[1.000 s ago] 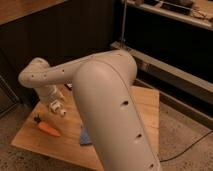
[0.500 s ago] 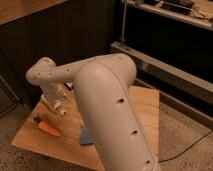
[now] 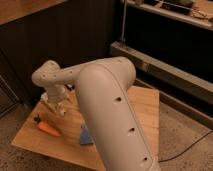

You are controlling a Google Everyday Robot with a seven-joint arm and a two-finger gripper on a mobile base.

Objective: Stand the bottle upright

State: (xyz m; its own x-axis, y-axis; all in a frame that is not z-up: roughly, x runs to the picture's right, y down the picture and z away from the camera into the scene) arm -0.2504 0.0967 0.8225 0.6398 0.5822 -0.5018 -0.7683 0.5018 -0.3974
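claw: spread apart, low over the surface
carrot: lay flat, just in front of claw
blue cloth: lay near carrot

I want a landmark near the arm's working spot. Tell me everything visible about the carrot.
The carrot is an orange taper lying flat on the wooden table near its front left edge, a dark tuft at its left end. Only the table touches it; the gripper hangs just behind it, and a blue thing lies apart to its right.

Spread jaws hover over the wooden table near the carrot.
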